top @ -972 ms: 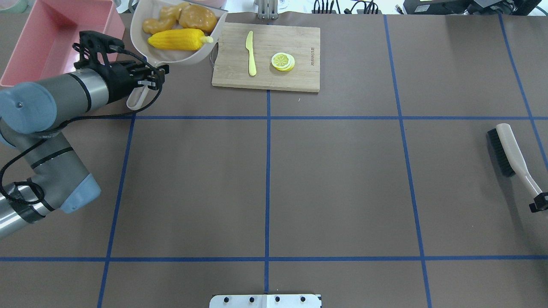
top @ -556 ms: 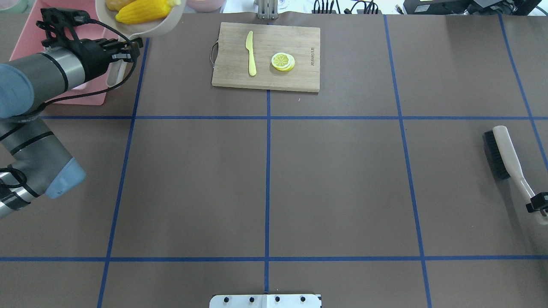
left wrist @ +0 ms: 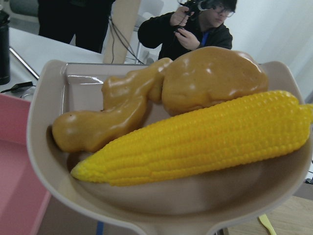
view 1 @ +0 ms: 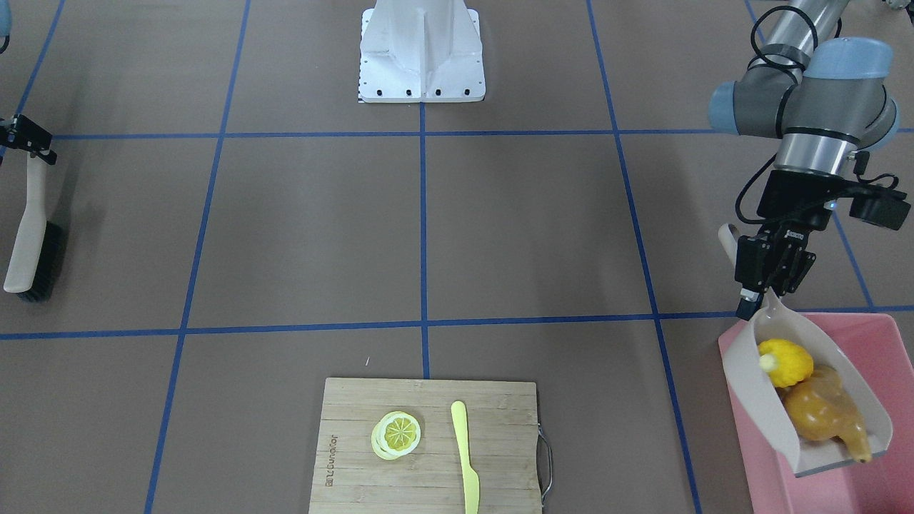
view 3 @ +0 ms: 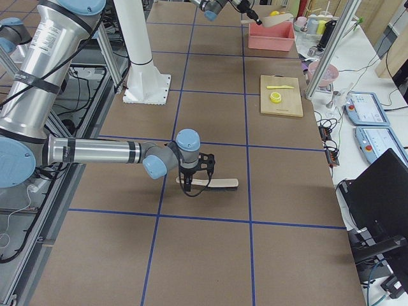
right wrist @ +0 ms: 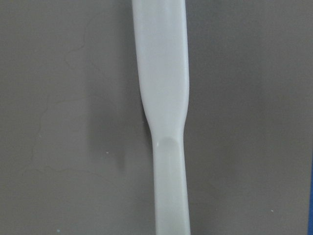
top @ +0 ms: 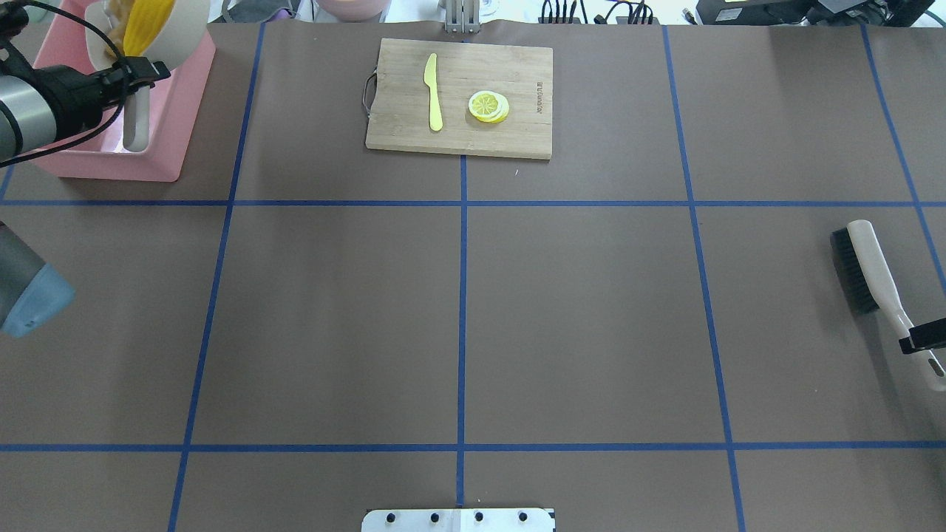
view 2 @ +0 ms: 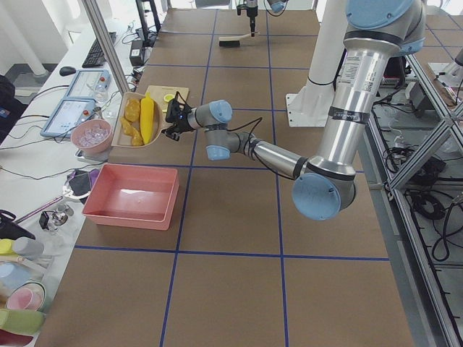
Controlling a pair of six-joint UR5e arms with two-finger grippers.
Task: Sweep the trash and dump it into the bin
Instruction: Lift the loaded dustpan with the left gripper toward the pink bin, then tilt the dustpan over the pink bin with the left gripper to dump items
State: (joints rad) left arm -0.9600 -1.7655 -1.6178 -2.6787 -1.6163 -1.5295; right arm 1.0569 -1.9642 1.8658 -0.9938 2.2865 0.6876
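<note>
Your left gripper [view 1: 758, 298] is clamped on the dustpan [view 1: 744, 368] handle, with the trash [view 1: 784, 362] in the tilted pan just beyond it, over the bin [view 1: 846, 492]. Your right gripper [view 1: 28, 135] is clamped on the brush [view 1: 28, 239]. The cutting board [view 1: 350, 410] lies well clear, with open tabletop [view 1: 500, 250] between.

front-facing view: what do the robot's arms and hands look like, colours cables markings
The left arm is silver-grey tubing with pale blue joint caps, grey joint housings and thin black bands. Its black left hand carries a boxy black camera and looping black cables. The right arm looks the same, with dark lettering on one link; the right hand is black too.
</note>
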